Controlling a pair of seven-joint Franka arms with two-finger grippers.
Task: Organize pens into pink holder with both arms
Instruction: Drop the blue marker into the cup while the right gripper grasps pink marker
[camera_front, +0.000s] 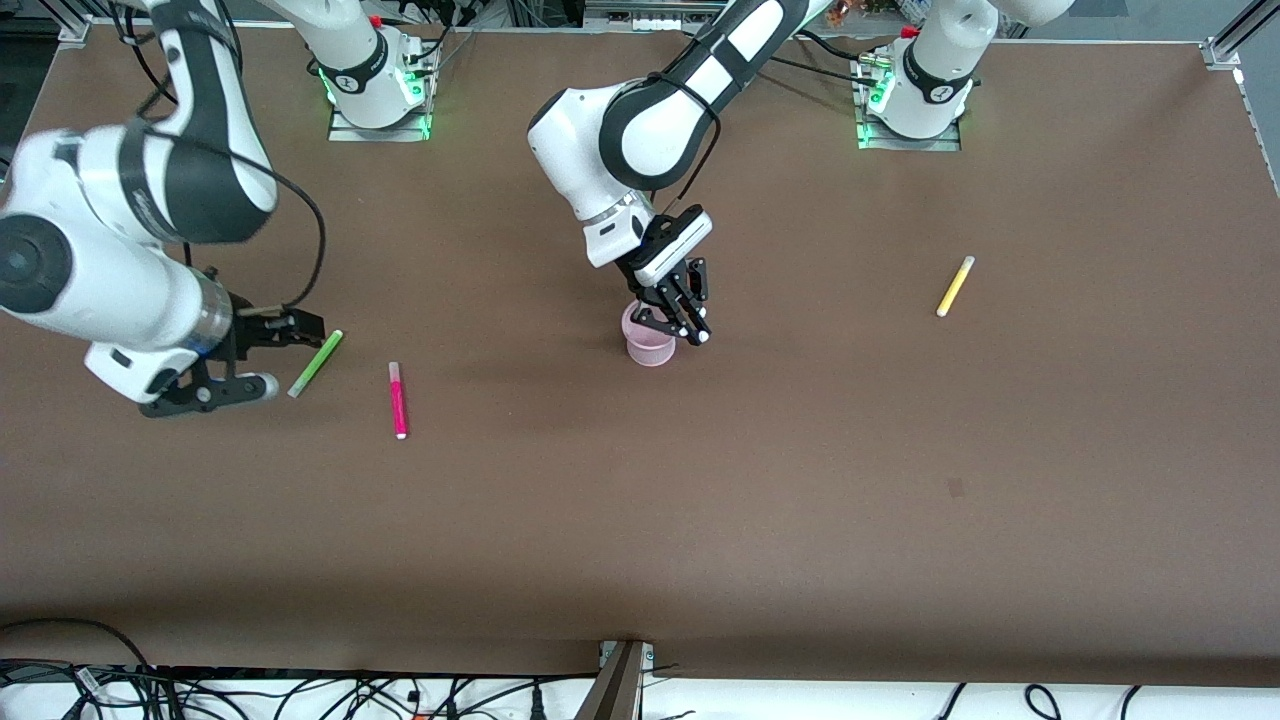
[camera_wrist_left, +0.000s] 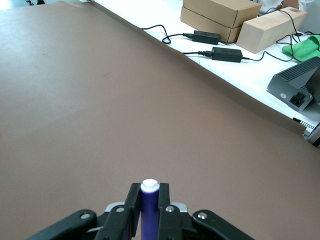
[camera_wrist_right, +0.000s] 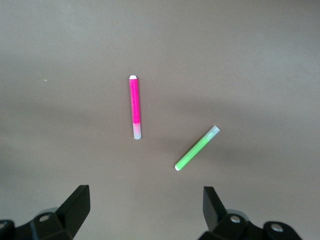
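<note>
The pink holder (camera_front: 648, 342) stands upright mid-table. My left gripper (camera_front: 690, 318) hangs right over it, shut on the dark purple pen (camera_wrist_left: 149, 212). In the left wrist view (camera_wrist_left: 149, 200) the pen's white end pokes out between the fingers, and the holder is out of view there. My right gripper (camera_front: 268, 356) is open and empty, high over the table beside the lime green pen (camera_front: 316, 363). The magenta pen (camera_front: 398, 400) lies a little nearer the front camera. The right wrist view (camera_wrist_right: 146, 202) shows both the green pen (camera_wrist_right: 197, 148) and the magenta pen (camera_wrist_right: 134, 107). The yellow pen (camera_front: 955, 286) lies alone toward the left arm's end.
Brown table mat (camera_front: 700, 520) with cables along its near edge (camera_front: 300, 690). Off the table's edge, the left wrist view shows cardboard boxes (camera_wrist_left: 225, 12) and power adapters (camera_wrist_left: 227, 52).
</note>
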